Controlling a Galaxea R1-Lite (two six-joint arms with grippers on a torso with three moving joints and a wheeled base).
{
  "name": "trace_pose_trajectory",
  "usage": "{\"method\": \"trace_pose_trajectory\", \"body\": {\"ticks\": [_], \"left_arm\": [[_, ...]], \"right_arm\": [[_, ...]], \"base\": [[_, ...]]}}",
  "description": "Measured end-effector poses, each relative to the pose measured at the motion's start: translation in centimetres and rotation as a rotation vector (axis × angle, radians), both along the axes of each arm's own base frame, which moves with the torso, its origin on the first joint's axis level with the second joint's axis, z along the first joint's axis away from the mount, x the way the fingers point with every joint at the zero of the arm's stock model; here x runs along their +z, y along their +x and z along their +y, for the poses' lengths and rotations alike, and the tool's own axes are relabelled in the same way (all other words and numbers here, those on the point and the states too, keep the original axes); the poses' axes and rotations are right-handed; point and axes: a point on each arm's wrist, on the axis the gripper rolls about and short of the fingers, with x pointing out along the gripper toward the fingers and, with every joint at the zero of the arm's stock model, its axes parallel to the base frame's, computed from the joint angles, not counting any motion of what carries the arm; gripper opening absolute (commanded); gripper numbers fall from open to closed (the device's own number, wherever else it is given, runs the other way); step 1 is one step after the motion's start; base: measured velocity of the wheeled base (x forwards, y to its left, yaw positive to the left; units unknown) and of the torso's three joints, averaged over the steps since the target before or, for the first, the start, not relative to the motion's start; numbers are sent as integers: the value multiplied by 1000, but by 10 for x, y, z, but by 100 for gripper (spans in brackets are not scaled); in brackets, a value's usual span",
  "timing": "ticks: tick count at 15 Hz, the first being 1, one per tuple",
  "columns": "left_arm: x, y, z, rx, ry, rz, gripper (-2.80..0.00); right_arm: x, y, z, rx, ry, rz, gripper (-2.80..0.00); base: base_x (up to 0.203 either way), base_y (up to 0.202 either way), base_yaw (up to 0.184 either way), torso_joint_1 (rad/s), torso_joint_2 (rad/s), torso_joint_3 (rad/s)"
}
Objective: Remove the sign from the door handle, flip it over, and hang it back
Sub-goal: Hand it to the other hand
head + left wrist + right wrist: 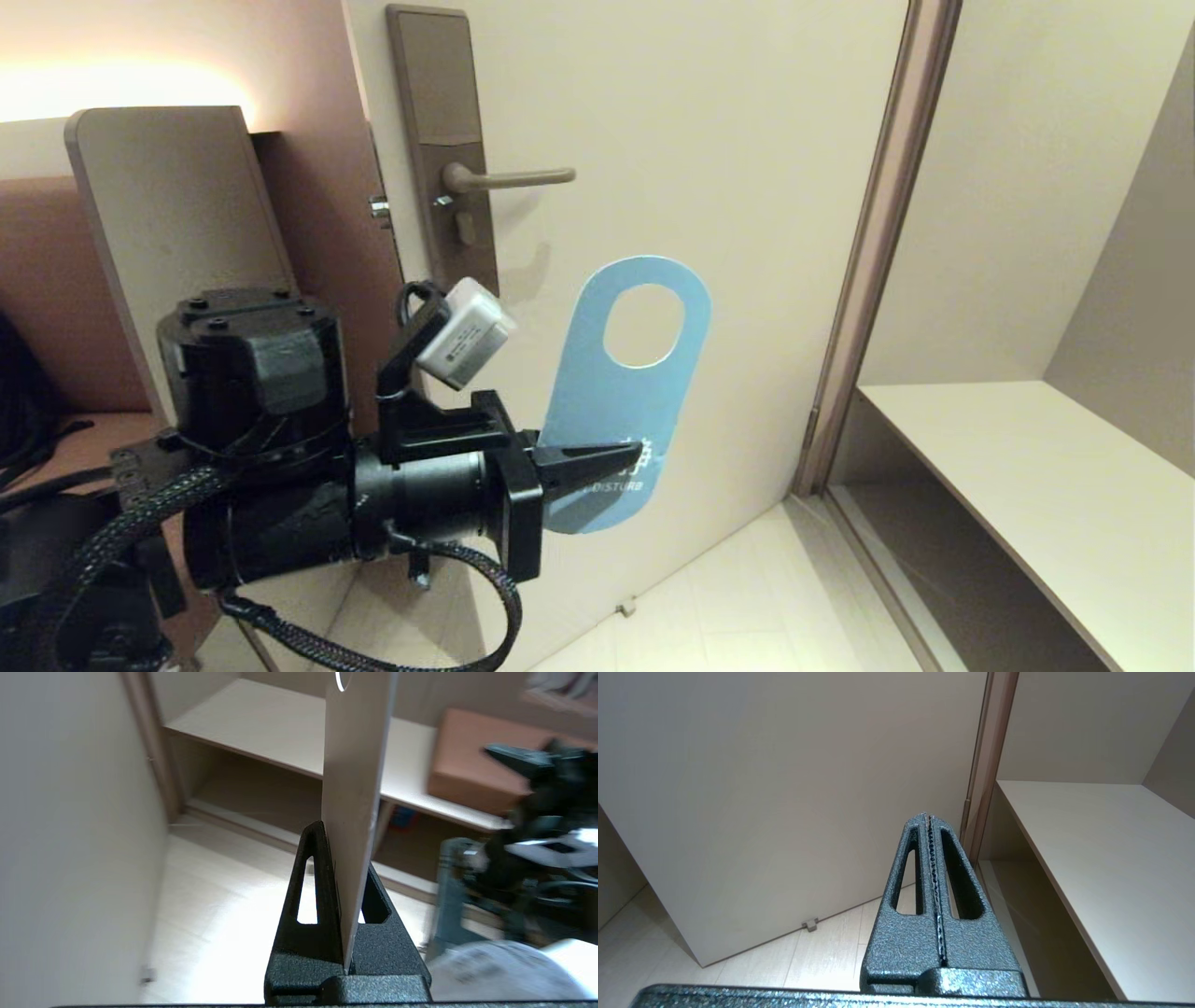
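My left gripper (627, 457) pinches the sign's (625, 392) lower end; its hole points up, below and right of the door handle (509, 176).

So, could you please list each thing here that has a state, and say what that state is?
sign: off the handle, held in the air at its lower end, blue DO NOT DISTURB face toward the head camera.
door handle: level, bare, nothing hanging on it.
left gripper: jaws shut on the sign, below and right of the handle.
right gripper: jaws shut, empty, pointing toward the door.
door: its latch edge stands clear of any frame, apparently open.
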Motion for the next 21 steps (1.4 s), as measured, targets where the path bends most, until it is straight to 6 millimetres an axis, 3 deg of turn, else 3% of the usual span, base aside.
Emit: {"method": "trace_pose_trajectory", "body": {"ticks": [6, 12, 17, 21], "left_arm": [[-9, -9, 22, -82, -16, 87, -280], [-9, 4, 41, -266, -59, 123, -280], [-5, 25, 32, -328, -94, 71, -280], [-15, 40, 22, -393, -115, 40, -280]], "right_arm": [[0, 0, 0, 0, -4, 0, -280], [0, 0, 0, 4, -15, 0, -280], [0, 0, 0, 6, -27, 6, -280], [1, -2, 0, 7, -27, 34, -280]], "base": [[0, 0, 0, 0, 0, 0], [0, 0, 0, 0, 0, 0], [0, 0, 0, 0, 0, 0], [0, 0, 0, 0, 0, 0]]}}
